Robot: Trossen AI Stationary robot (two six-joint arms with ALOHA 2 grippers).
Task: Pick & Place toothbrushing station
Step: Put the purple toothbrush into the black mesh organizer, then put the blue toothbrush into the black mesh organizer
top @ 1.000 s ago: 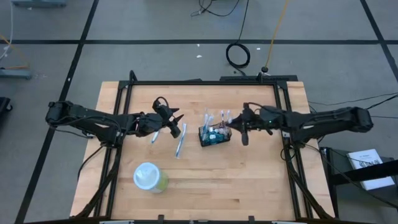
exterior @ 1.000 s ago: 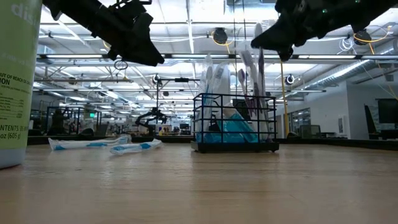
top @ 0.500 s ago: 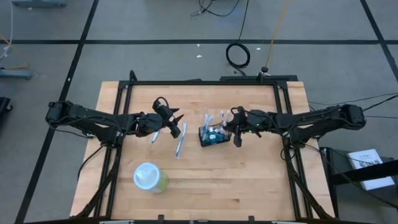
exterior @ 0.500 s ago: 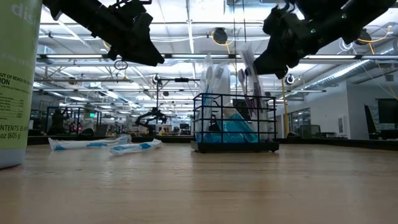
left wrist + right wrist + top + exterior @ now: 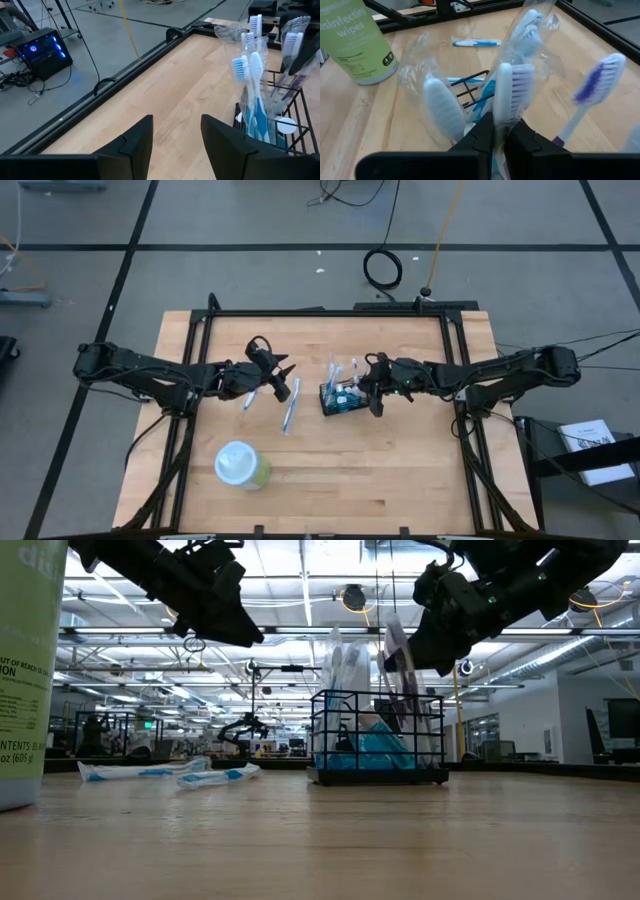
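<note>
While left tool (image 5: 283,379) stays spread, right tool (image 5: 372,390) advanced, pinching toothbrush (image 5: 512,92).

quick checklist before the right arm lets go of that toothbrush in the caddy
1. Right gripper shut on the purple toothbrush: ok.
2. Toothbrush over the black caddy, among the other brushes: ok.
3. Handle bottomed out inside the caddy: cannot tell.
4. Caddy flat on the table: ok.
5. Left gripper open, away from the caddy, above the two wrapped toothbrushes: ok.
6. Wipes tub well away from both arms: ok.
</note>
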